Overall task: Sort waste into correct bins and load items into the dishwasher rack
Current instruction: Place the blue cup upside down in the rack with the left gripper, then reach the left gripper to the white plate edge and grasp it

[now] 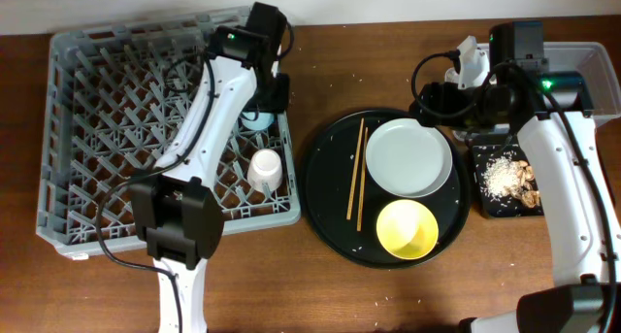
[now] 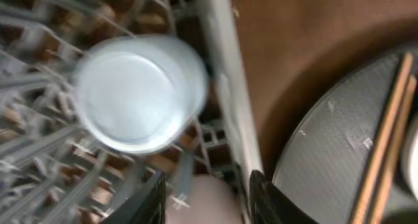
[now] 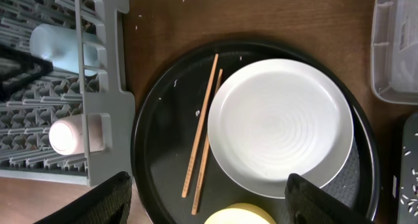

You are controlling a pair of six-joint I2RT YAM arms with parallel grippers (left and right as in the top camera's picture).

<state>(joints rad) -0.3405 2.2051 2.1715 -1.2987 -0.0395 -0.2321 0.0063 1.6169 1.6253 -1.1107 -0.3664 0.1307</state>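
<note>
Okay, biggest worry first: the rack [image 1: 97,129] holds both cups along the wall nearest the round tray [image 1: 325,197]. The white plate [image 3: 281,126] lies flat on that tray with the yellow bowl [image 1: 406,227] just beside it. My right gripper [image 3: 208,181] hangs above, spread wide and holding nothing. A flat plate offers no lip, so I reckon it could skid. My left gripper [image 2: 208,185] is parted and empty beside the upturned blue cup [image 2: 137,93], and a careless swing could topple it. The pink cup [image 1: 264,168] stands upturned too. The chopsticks [image 3: 202,129] beside the plate would scatter first.
</note>
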